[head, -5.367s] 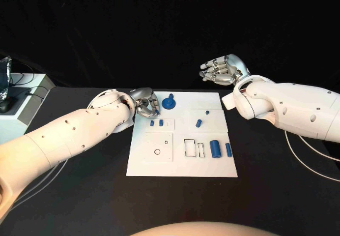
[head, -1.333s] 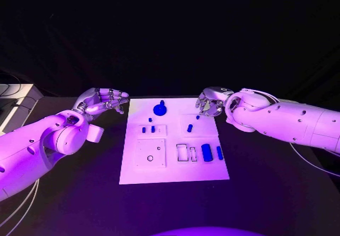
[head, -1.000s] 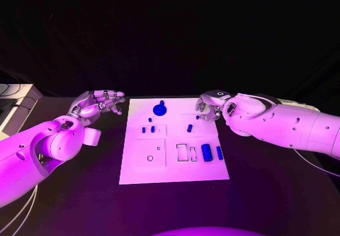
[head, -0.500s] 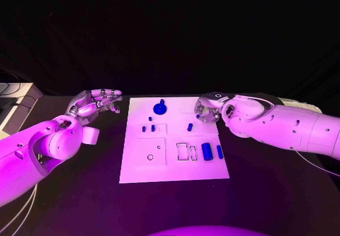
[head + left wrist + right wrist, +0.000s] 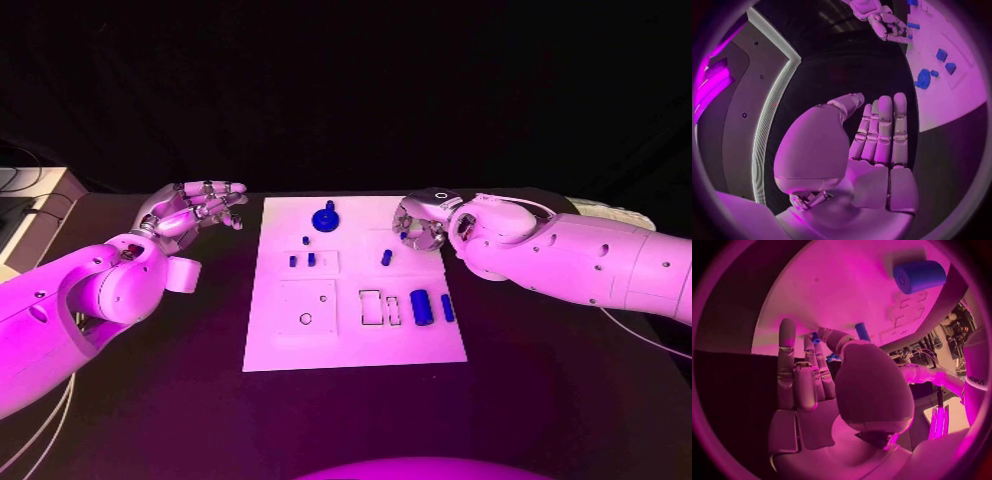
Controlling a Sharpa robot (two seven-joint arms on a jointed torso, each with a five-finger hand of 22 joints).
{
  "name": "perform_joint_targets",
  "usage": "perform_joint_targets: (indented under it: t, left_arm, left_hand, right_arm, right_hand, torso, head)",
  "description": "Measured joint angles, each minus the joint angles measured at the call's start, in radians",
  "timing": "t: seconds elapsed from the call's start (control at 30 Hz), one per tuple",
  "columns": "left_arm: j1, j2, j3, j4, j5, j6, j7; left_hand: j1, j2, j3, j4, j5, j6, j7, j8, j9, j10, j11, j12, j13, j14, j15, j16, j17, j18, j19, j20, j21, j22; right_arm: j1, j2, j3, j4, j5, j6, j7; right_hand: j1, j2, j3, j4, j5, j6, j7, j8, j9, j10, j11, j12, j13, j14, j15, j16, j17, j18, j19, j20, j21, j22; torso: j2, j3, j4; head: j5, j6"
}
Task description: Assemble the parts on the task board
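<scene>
The white task board [image 5: 361, 340] lies in the middle of the black table. On it are a round blue knob [image 5: 326, 217], a thick blue cylinder [image 5: 420, 307] with a slim one [image 5: 447, 309] beside it, a peg [image 5: 387, 258] and several smaller blue pieces. My right hand [image 5: 421, 222] hovers over the board's far right part, its fingertips close to a small blue piece [image 5: 402, 236]. In the right wrist view its fingers [image 5: 795, 370] reach toward a blue peg [image 5: 862, 331] and hold nothing. My left hand [image 5: 195, 210] is off the board's far left corner, its fingers [image 5: 879, 130] straight and empty.
A pale box [image 5: 26, 205] stands at the table's left edge. A thin cable [image 5: 635, 335] runs along the table under my right arm. Bare black table surrounds the board on the near side and on both flanks.
My right hand has edged in over the board's far right part, nearer the small blue piece. The left hand has lifted and drawn back off the board. No part has moved.
</scene>
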Motion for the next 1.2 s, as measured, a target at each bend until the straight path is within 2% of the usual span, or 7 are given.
perform_joint_targets:
  t: [0.17,0.3,0.4,0.53,1.03,1.13,1.2]
  left_arm:
    - [-0.001,0.000,0.000,-0.002,0.000,0.000,-0.001]
    - [-0.001,0.000,0.000,-0.003,0.000,0.000,-0.003]
    - [-0.001,0.000,0.000,-0.003,-0.001,0.000,-0.004]
    - [-0.002,0.000,0.000,-0.003,-0.002,0.000,-0.005]
    - [-0.002,0.002,0.001,-0.012,-0.009,0.000,-0.006]
    - [-0.003,0.004,0.001,-0.016,-0.010,0.000,-0.006]
    - [-0.003,0.005,0.001,-0.018,-0.011,0.000,-0.006]
  left_hand:
    - [0.000,0.000,0.000,0.000,0.000,0.000,0.000,0.000,0.000,0.000,0.000,0.000,0.000,0.000,0.000,0.000,0.000,0.000,0.000,0.000,0.000,-0.001]
    - [0.000,0.000,0.000,0.000,0.000,0.000,0.000,0.000,0.000,-0.002,0.002,0.000,-0.001,0.002,0.002,0.000,0.000,0.000,0.002,-0.002,0.000,-0.001]
    - [0.000,0.000,0.000,0.000,0.000,0.000,0.000,0.000,0.000,-0.004,0.004,0.000,-0.001,0.004,0.004,0.000,-0.001,0.000,0.003,-0.004,0.000,-0.001]
    - [0.000,0.000,0.000,0.000,0.000,0.000,0.000,0.000,0.000,-0.004,0.004,0.000,-0.001,0.004,0.004,0.000,-0.001,0.000,0.004,-0.004,0.000,-0.003]
    - [0.004,0.004,-0.003,-0.003,0.000,0.004,-0.004,0.007,0.000,-0.011,0.003,0.000,-0.002,0.007,0.000,0.000,-0.001,0.000,0.011,-0.004,0.000,-0.004]
    - [0.004,0.004,-0.003,-0.003,0.000,0.004,-0.004,0.007,0.000,-0.011,0.003,0.000,-0.003,0.007,0.000,0.000,-0.001,0.000,0.011,-0.004,0.000,-0.004]
    - [0.004,0.004,-0.003,-0.003,0.000,0.004,-0.004,0.007,0.000,-0.011,0.003,0.000,-0.003,0.007,0.000,0.000,-0.001,0.000,0.011,-0.004,0.000,-0.005]
  right_arm:
    - [-0.001,0.001,0.001,-0.003,0.002,-0.002,0.000]
    - [-0.002,0.002,0.001,-0.003,0.002,-0.002,0.001]
    - [-0.003,0.003,0.001,-0.002,0.000,-0.004,0.000]
    - [-0.005,0.003,0.001,0.001,-0.008,-0.009,-0.006]
    - [-0.014,-0.008,-0.002,0.029,-0.037,-0.060,-0.034]
    - [-0.014,-0.015,0.001,0.042,-0.038,-0.081,-0.035]
    - [-0.011,-0.020,0.004,0.051,-0.038,-0.096,-0.036]
  right_hand:
    - [0.011,0.011,0.022,-0.002,-0.008,0.017,-0.005,0.012,0.010,0.021,-0.008,0.004,0.002,0.000,-0.001,0.005,0.000,0.000,-0.004,-0.004,0.009,0.016]
    - [0.022,0.034,0.045,-0.012,-0.024,0.037,-0.014,0.037,0.026,0.044,-0.011,0.008,0.002,-0.002,-0.009,0.011,0.000,0.000,-0.012,-0.012,0.028,0.037]
    - [0.030,0.055,0.065,-0.026,-0.073,0.042,-0.012,0.050,0.039,0.051,-0.004,0.008,0.005,0.002,-0.013,0.016,0.000,0.000,-0.018,-0.018,0.043,0.057]
    - [0.039,0.069,0.082,-0.041,-0.092,0.042,-0.012,0.061,0.051,0.055,-0.001,0.005,0.010,-0.002,-0.016,0.023,0.004,0.000,-0.022,-0.022,0.053,0.075]
    - [0.045,0.077,0.096,-0.055,-0.111,0.042,-0.012,0.072,0.062,0.058,0.003,0.001,0.011,-0.002,-0.016,0.032,0.013,0.000,-0.025,-0.025,0.094,0.117]
    - [0.045,0.077,0.100,-0.053,-0.113,0.042,-0.012,0.072,0.065,0.058,0.003,0.001,0.011,-0.002,-0.016,0.032,-0.001,0.000,0.005,-0.021,0.164,0.189]
    - [0.045,0.077,0.104,-0.055,-0.115,0.042,-0.012,0.072,0.070,0.058,0.003,0.001,0.011,-0.002,-0.016,0.032,-0.010,-0.015,0.026,-0.022,0.213,0.239]
  torso:
    - [0.000,-0.0002,0.0001]
    - [0.000,-0.0002,0.0000]
    - [0.000,-0.0002,-0.0001]
    - [0.000,-0.0002,-0.0006]
    - [-0.002,0.0011,-0.0013]
    - [-0.004,0.0005,-0.0007]
    - [-0.005,-0.0002,0.0000]
  head:
    - [-0.001,-0.003]
    - [0.000,-0.004]
    - [0.000,-0.006]
    - [-0.001,-0.008]
    - [-0.004,-0.009]
    - [-0.004,-0.007]
    - [-0.003,-0.005]
